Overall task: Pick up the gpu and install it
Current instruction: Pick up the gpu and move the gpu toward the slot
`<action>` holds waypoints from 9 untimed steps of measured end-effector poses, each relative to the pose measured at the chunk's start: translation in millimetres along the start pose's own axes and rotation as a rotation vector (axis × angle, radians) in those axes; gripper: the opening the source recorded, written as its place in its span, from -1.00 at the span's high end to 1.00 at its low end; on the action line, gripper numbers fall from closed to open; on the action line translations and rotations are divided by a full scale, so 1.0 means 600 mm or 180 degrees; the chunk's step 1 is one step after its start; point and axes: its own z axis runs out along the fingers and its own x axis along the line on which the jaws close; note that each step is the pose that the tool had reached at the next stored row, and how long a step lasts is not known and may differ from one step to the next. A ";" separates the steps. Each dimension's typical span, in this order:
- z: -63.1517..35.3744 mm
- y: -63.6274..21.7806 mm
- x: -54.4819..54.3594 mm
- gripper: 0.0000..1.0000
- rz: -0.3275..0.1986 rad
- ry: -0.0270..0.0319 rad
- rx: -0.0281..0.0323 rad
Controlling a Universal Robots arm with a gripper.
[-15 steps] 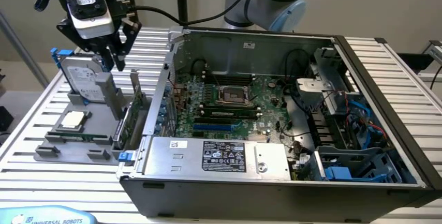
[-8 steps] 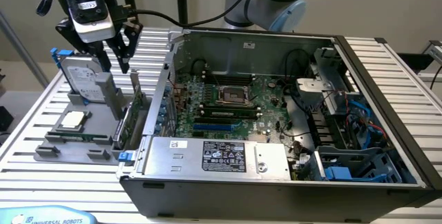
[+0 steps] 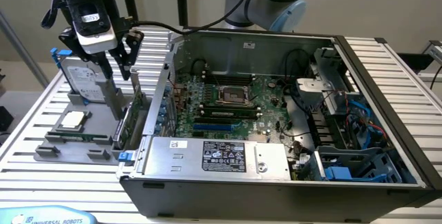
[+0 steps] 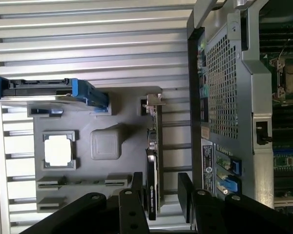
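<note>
at the exterior view's left, a silver hard drive (image 3: 86, 81) with blue brackets stands upright in a grey holder (image 3: 48, 151) on the slatted table (image 3: 28, 177). it is beyond the pincer's outer finger, on the side away from the computer. a square cpu (image 3: 74, 120) lies flat in the holder, lower than the pincer and on that same outer side. a narrow green memory stick (image 3: 79, 137) lies just past it. a grey post (image 3: 112, 100) rises from the holder almost directly under the pincer.

the pincer (image 3: 116, 71) hangs above the holder, pointing down. it is released, its two black fingers (image 3: 126, 58) spread apart with nothing gripped between them.

the gpu (image 3: 130, 125) is below the pincer, standing on its long edge in the holder with its thin edge upward. it sits on the pincer's case-ward side, close beside the open computer case (image 3: 276, 188). its long axis runs parallel to the case's near wall.

in the wrist view the pincer (image 4: 160, 178) looks down on the gpu (image 4: 152, 161), seen edge-on as a thin dark strip. the spread fingers (image 4: 136, 187) straddle the card's thickness at one end. the card's metal bracket end (image 4: 152, 103) points away from the fingers, so the long axis runs straight out from between them. the hard drive (image 4: 39, 92) and cpu (image 4: 60, 149) lie off to the outer finger's side. the case wall (image 4: 224, 87) is off to the other finger's side.

inside the case, well off to the pincer's case-ward side, the motherboard (image 3: 235, 100) lies flat, with the power supply (image 3: 214, 157) in front of it.
</note>
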 end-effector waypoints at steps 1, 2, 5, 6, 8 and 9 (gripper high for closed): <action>0.003 -0.002 0.000 0.15 0.0000 0.0000 0.0000; 0.006 -0.003 0.000 0.15 0.0000 0.0000 0.0000; 0.015 -0.011 0.000 0.15 0.0000 0.0001 0.0001; 0.018 -0.013 0.000 0.15 0.0000 0.0000 0.0000; 0.024 -0.018 -0.001 0.15 0.0000 0.0000 0.0000; 0.026 -0.020 -0.001 0.15 0.0000 0.0000 0.0000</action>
